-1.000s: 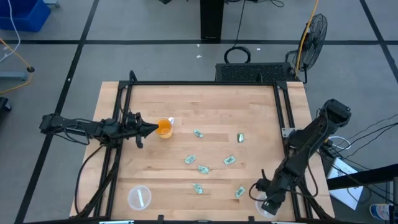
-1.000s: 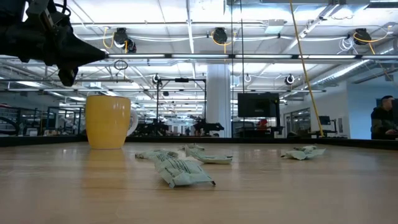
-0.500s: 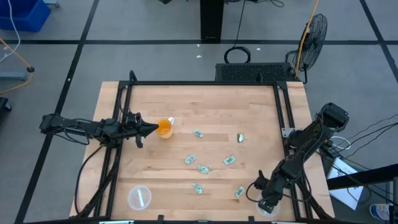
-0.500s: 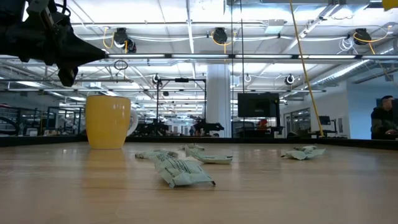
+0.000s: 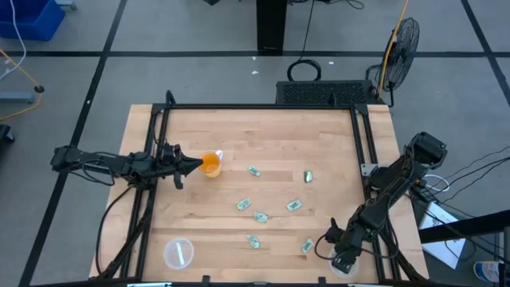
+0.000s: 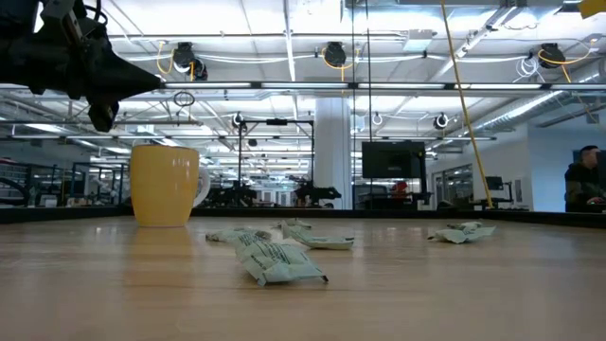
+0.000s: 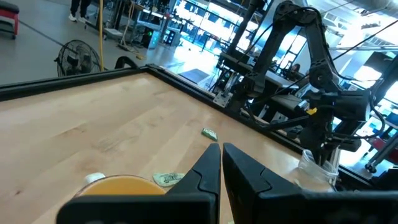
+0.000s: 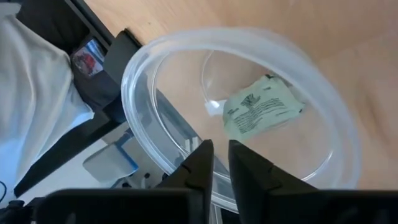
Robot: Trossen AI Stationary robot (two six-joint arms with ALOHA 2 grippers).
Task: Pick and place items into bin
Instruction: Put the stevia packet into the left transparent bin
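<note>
Right gripper (image 5: 344, 260) sits at lower right of the high view, over a clear round bin (image 8: 249, 118); fingers nearly pressed together, nothing between them. One packet (image 8: 261, 107) already lies inside that bin, seen through the right wrist view.

Nearest loose packet (image 5: 307, 246) lies just left of the right gripper, its long axis tilted diagonally in the high view. Right arm is clearly the closer one; judged next pick is a short reach toward frame left.

Left gripper (image 5: 190, 166) hangs at mid left, fingers pressed together and empty, tips just beside the orange cup (image 5: 209, 163).

Count, high view: seven packets loose on the table (image 5: 271, 131), scattered centre to lower right, plus one in the right bin. Second clear bin (image 5: 178, 253) at lower left holds something pale; cannot tell what. One cup.
</note>
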